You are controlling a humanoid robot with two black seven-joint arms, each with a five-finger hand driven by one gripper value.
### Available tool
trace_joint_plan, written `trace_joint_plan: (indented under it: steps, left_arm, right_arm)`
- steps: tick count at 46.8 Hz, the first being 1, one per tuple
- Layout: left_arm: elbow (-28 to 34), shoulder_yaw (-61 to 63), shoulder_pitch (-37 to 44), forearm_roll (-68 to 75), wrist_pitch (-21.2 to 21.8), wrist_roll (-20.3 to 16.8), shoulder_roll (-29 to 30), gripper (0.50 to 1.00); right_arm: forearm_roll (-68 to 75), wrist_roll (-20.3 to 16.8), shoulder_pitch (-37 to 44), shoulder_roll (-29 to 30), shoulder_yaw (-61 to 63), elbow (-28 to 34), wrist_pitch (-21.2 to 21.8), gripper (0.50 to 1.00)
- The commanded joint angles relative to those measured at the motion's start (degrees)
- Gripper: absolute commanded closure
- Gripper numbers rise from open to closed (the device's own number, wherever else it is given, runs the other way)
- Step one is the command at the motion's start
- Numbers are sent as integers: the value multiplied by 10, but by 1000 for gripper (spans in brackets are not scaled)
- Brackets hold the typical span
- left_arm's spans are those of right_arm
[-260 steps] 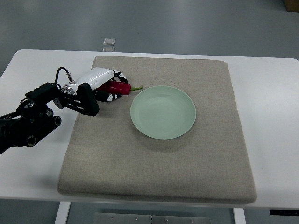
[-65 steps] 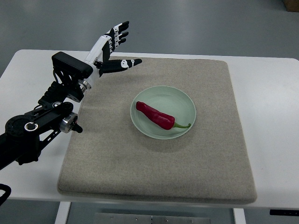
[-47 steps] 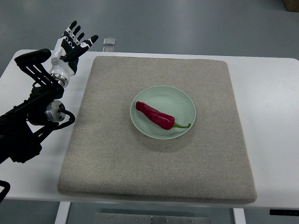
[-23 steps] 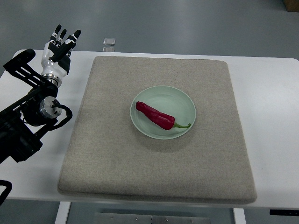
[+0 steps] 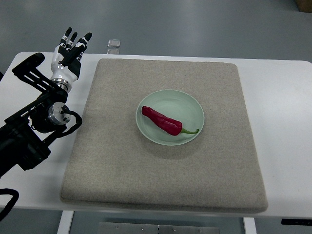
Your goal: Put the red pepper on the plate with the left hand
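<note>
A red pepper [image 5: 162, 121] with a green stem lies inside the pale green plate [image 5: 193, 102], slanting from upper left to lower right. The plate sits on the middle of a beige felt mat [image 5: 165, 180]. My left hand [image 5: 69, 48] is raised over the white table's far left corner, well away from the plate, fingers spread and holding nothing. Its black arm [image 5: 34, 126] comes in from the left edge. The right arm is out of view.
The mat lies on a white table [image 5: 282, 107]. A small metal clip [image 5: 114, 44] sits at the table's far edge, just right of my left hand. Grey floor lies beyond the table.
The pepper went from the mat beside the plate, in my left hand, into the plate. The hand let go, drew back to the far left and has shifted slightly right in the last half second.
</note>
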Motion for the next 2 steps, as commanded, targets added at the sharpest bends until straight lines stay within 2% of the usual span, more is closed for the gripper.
trace_joint_plan:
  steps: [1, 2]
  left_arm:
    - [1, 1, 0, 2, 0, 0, -1, 504]
    - [1, 1, 0, 2, 0, 0, -2, 504]
  right_arm:
    - [-1, 0, -2, 0, -1, 1, 0, 572]
    - [-1, -1, -2, 0, -1, 1, 0, 572]
